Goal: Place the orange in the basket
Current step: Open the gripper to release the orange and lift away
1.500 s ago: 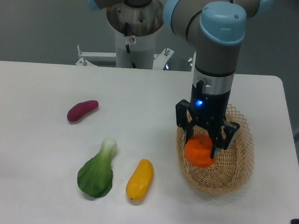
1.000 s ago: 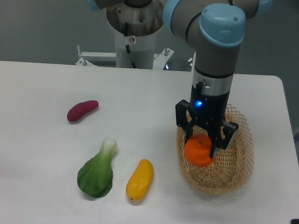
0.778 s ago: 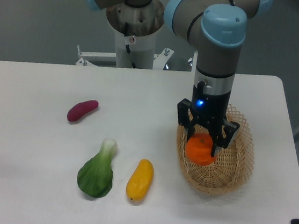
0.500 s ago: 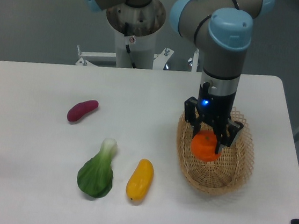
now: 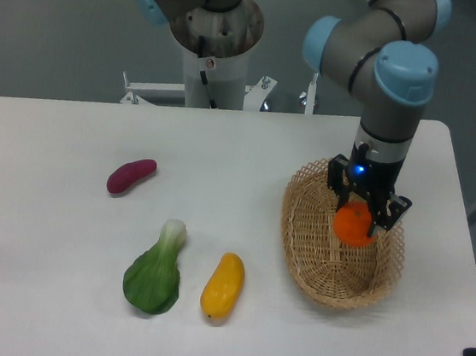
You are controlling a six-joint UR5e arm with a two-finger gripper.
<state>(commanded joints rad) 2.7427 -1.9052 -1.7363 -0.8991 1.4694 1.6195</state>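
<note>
- The end effector (image 5: pixel 362 216) is clamped on the orange (image 5: pixel 354 225), one dark finger on each side of the fruit, and holds it over the right half of the basket (image 5: pixel 313 272). Whether the fruit touches the weave beneath cannot be told from this view.
- The orange looks firm, round and light for this arm; its rind is probably a little yielding and slightly slick, so a round body like this could roll out of a loose pinch.
- The best hold is across its widest girth, fingers opposite each other, which is roughly how it sits now.
- The basket is thin open wickerwork with a lacy rim; I judge it light and easy to shove or tip if the fingers catch the rim.
- Once let go, the fruit may roll toward the low middle of the shallow bowl, so a low release seems wise.
- On the worktop (image 5: pixel 36 292), well apart to the left, lie a purple sweet potato (image 5: pixel 131 175), a green leafy vegetable (image 5: pixel 155 273) and a yellow mango-like fruit (image 5: pixel 223 285).
</note>
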